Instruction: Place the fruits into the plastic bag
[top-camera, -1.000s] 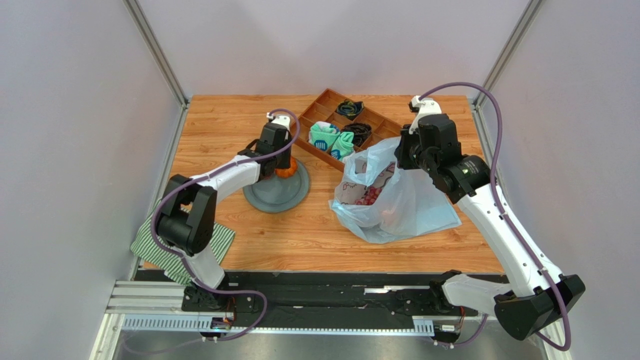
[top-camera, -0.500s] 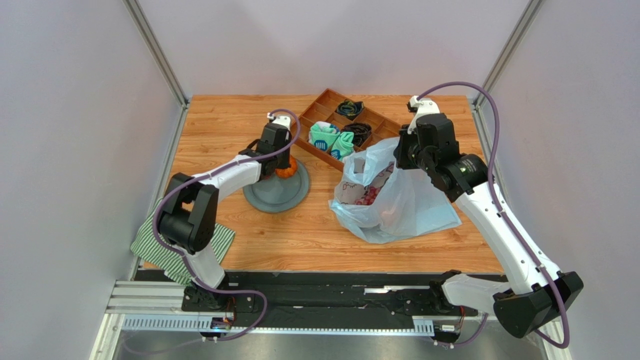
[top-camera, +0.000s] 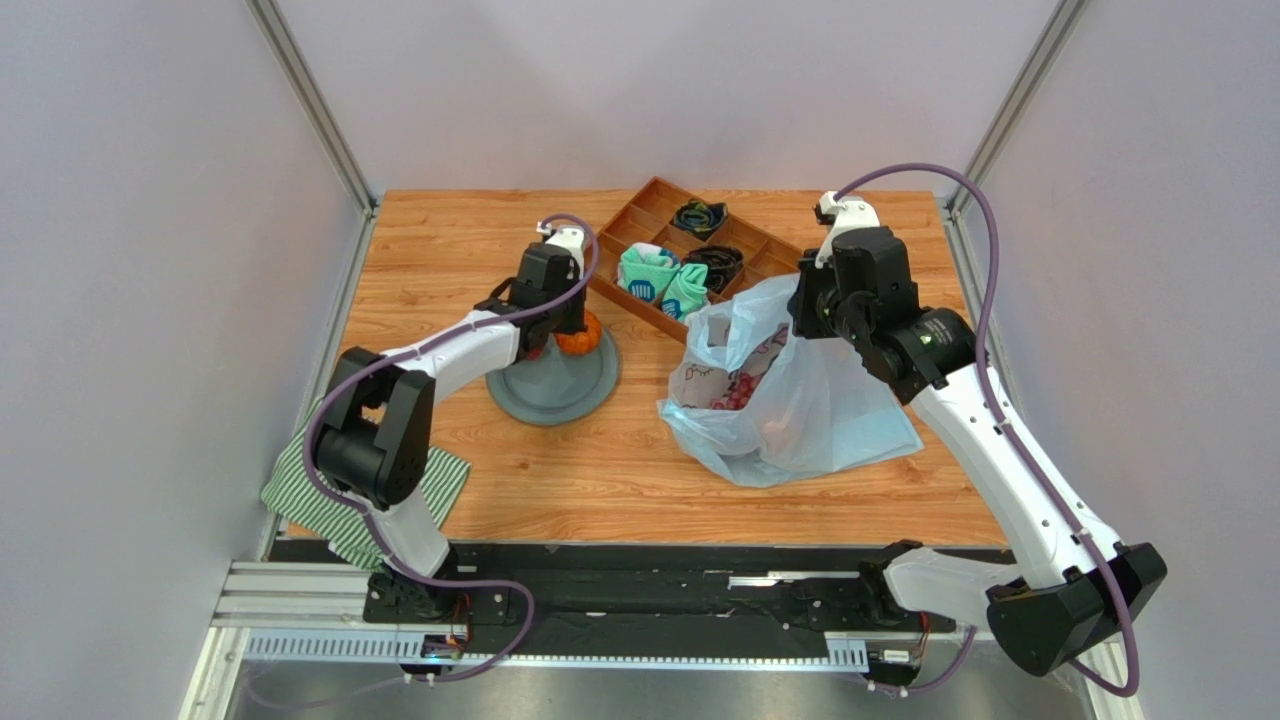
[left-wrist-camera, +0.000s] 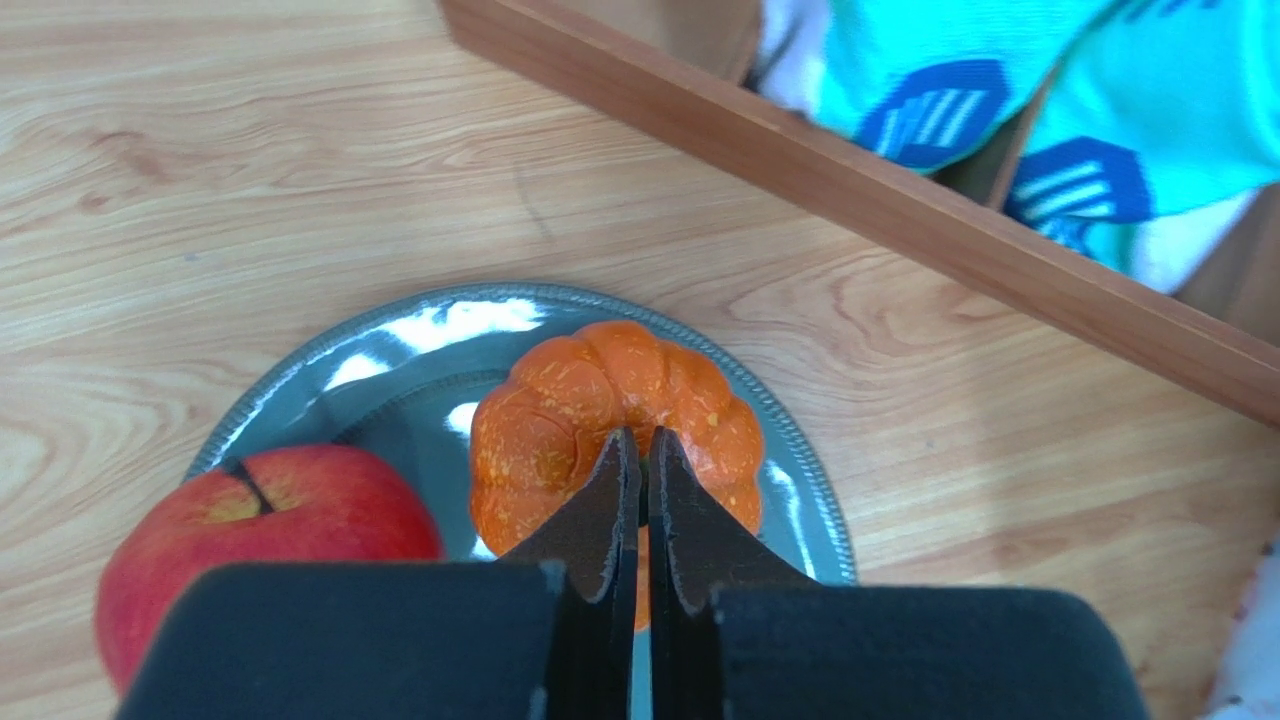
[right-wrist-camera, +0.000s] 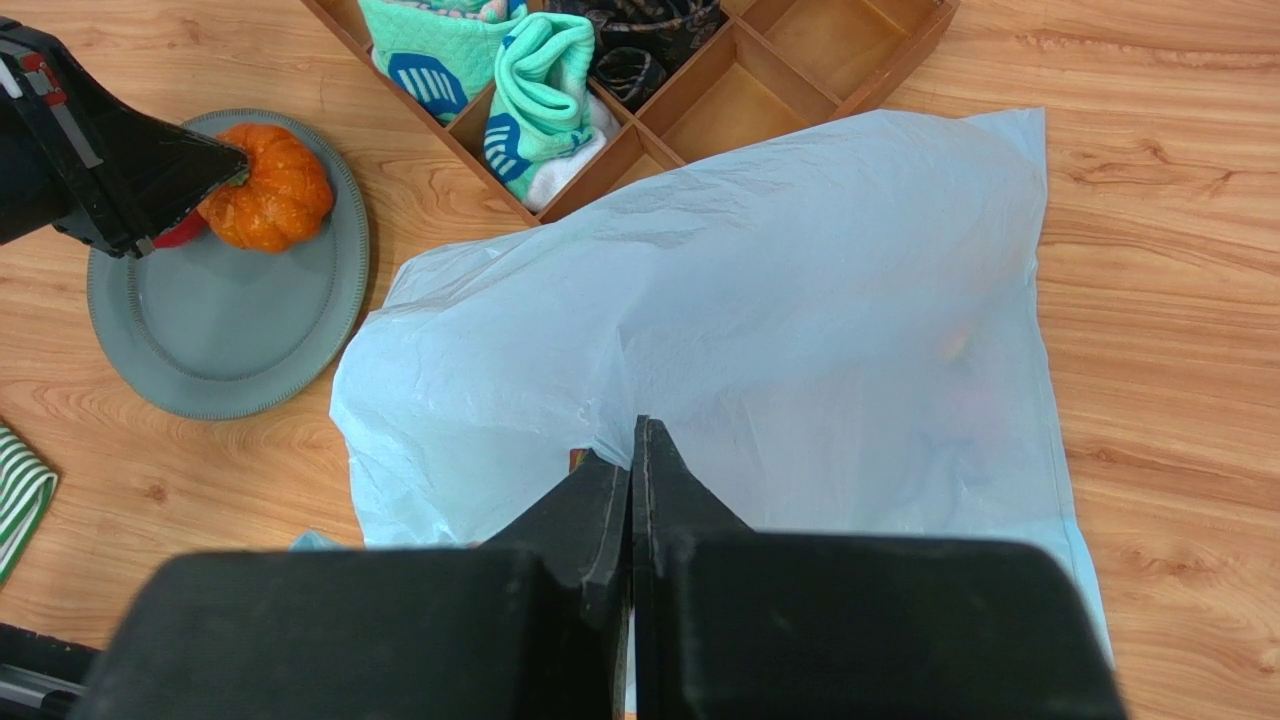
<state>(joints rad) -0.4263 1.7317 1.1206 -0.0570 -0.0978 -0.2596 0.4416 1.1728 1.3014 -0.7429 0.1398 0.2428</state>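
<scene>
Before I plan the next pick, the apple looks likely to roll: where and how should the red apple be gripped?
Grip the red apple across its widest middle, coming straight down: its stem points up, so it sits upright on the grey plate. Probably keep the left fingers off the side facing the ribbed orange fruit, which lies close beside it.

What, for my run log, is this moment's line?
left gripper shut at ribbed orange fruit on plate | right gripper shut on plastic bag
</scene>
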